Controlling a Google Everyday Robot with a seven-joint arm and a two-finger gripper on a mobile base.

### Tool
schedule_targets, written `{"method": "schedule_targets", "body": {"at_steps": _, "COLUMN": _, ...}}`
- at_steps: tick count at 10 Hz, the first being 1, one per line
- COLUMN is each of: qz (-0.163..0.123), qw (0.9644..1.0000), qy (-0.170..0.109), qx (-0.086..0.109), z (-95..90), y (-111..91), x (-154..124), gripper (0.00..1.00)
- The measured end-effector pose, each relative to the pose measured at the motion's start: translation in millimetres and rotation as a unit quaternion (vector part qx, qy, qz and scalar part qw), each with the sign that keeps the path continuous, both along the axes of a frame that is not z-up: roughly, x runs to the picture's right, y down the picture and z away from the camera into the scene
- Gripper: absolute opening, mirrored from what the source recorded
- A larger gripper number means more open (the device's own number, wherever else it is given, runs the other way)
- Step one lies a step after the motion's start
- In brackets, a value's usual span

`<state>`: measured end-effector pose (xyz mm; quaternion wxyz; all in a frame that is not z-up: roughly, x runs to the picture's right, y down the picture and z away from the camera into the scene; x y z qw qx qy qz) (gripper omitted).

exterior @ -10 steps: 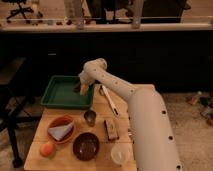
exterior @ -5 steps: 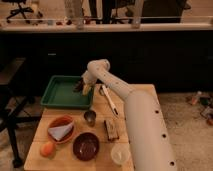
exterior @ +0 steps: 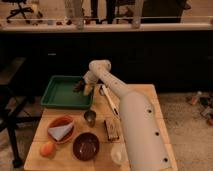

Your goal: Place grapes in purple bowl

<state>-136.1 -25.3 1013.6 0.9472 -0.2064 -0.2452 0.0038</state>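
A: Reaching over the far right corner of the shallow green plastic tray (exterior: pixel 62 95), the white arm's two-finger gripper (exterior: pixel 85 88) hangs with its jaws wide. Why there?

B: Because the small, dark reddish-purple bunch of grapes (exterior: pixel 78 86) lies in that corner of the tray, just beside the gripper. Wide jaws suit a lumpy cluster. Whether they touch it, I cannot tell.

A: And the target?

B: The round, dark maroon-purple bowl (exterior: pixel 86 146) sits near the front edge of the wooden table (exterior: pixel 75 116), well apart from the tray. Between them stand a small metal cup (exterior: pixel 90 117) and an orange bowl holding blue-grey cloth (exterior: pixel 61 129), so I judge the carry needs height.

A: Progress?

B: Early, I'd say: the grapes are not yet lifted.
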Motion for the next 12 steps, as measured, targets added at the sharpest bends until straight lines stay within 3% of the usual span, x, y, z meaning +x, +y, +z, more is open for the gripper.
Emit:
{"method": "schedule_targets", "body": {"at_steps": 7, "qz": -0.008, "qw": 0.9999, "qy": -0.006, "qx": -0.009, "z": 6.1, "y": 2.1, "x": -5.8, "gripper": 0.78}}
{"method": "schedule_targets", "body": {"at_steps": 10, "qz": -0.002, "qw": 0.9999, "qy": -0.015, "qx": -0.008, "z": 6.0, "y": 2.2, "x": -6.6, "gripper": 0.48}}
{"method": "schedule_targets", "body": {"at_steps": 11, "qz": 0.007, "qw": 0.9997, "qy": -0.02, "qx": -0.01, "z": 5.9, "y": 2.2, "x": -5.4, "gripper": 0.4}}
{"method": "schedule_targets", "body": {"at_steps": 12, "qz": 0.036, "qw": 0.9988, "qy": -0.03, "qx": -0.013, "z": 5.4, "y": 0.3, "x": -0.8, "gripper": 0.28}}
